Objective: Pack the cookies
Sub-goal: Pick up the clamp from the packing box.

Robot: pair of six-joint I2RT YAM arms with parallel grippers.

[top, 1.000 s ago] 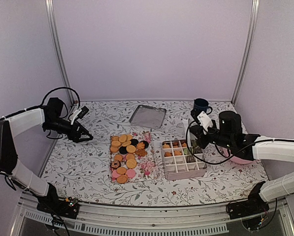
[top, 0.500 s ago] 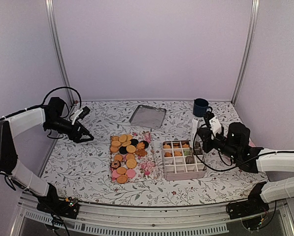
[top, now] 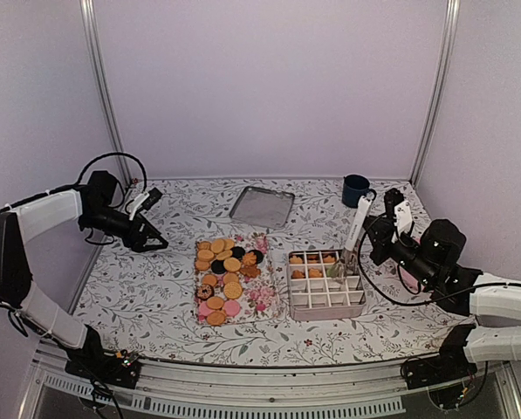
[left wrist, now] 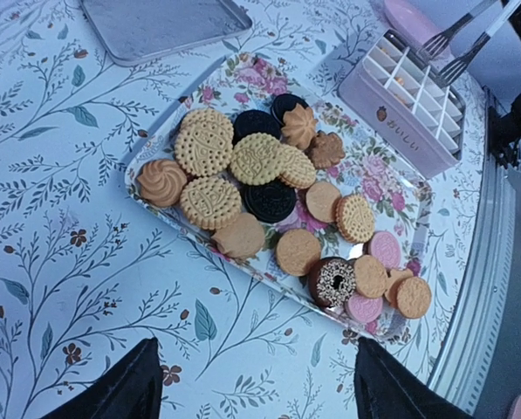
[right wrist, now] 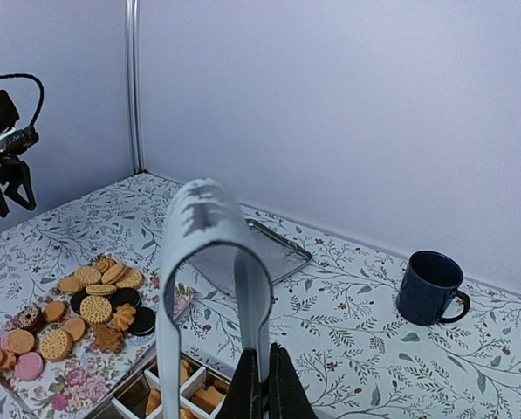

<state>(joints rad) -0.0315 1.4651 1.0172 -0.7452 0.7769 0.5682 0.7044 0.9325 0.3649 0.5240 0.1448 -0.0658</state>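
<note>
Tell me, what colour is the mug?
The mug is dark blue, clearest in the right wrist view.

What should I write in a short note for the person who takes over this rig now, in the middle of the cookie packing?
Left gripper: open, empty, hovering above the table to the left of the floral tray.
Right gripper: shut on the tongs, raised over the right side of the divided box.
Cookies: most lie on the floral tray; a few sit in the box's back compartments.
Done: back rows partly filled.
Left: move the other cookies into the front compartments, which look empty.
</note>
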